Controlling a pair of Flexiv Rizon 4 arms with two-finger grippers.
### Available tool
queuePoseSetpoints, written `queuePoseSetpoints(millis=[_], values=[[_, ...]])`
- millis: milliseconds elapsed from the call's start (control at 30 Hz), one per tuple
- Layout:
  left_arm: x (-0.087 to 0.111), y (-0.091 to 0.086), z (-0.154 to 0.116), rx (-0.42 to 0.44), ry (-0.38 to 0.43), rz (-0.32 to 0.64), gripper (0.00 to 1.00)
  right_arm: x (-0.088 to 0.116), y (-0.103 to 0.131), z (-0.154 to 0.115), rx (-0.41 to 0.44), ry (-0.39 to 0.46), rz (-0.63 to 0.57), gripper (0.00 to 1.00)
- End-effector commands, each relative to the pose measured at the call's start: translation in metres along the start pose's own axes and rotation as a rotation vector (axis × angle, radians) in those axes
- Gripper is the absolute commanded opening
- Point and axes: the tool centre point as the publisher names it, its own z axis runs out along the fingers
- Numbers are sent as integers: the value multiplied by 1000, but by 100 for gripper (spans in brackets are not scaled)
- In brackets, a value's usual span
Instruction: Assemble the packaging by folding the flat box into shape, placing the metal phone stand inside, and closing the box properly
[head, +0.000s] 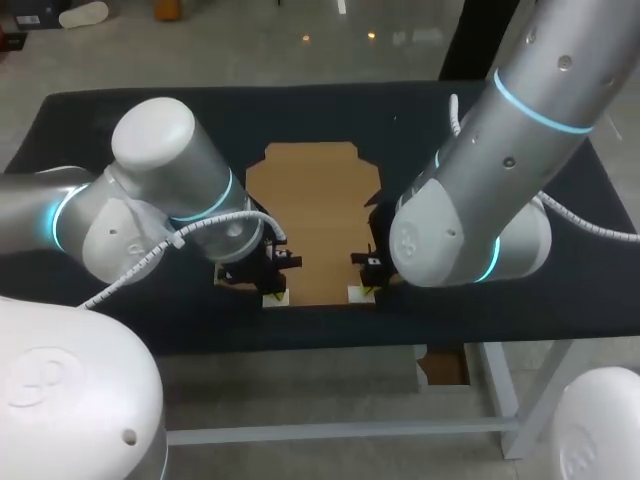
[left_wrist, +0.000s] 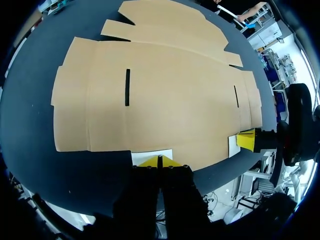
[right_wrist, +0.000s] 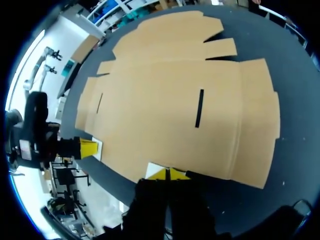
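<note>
The flat brown cardboard box lies unfolded on the black table, its slots and flaps showing in both wrist views. My left gripper is shut, its yellow tips together on a white patch at the cardboard's near edge. My right gripper is also shut, on a second white patch at the same edge, further right. Each wrist view shows the other arm's yellow tip to the side. No phone stand is in view.
The table's front edge runs close behind both grippers. The two arms' bulky elbows hang over the cardboard's left and right sides. Dark table surface surrounds the box on all sides.
</note>
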Motion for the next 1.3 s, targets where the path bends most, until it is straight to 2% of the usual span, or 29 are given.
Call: queuePoseSetpoints(millis=[33,200,600,700,1200,1300], values=[[-2,-1,-2,3,10,3,0,1,-4,0,-36,7,-2,0],[-4,-2,-16,8,32,8,0,-3,-1,-14,-63,25,0,0],[-15,-6,-53,28,102,8,0,-16,6,-47,-131,185,-21,0],[-17,-9,-62,20,128,14,0,-20,8,-54,-136,188,-20,0],[-23,-24,-95,22,189,21,0,-40,29,-79,-150,341,-58,0],[-26,-31,-97,22,197,20,0,-45,36,-83,-153,335,-54,0]])
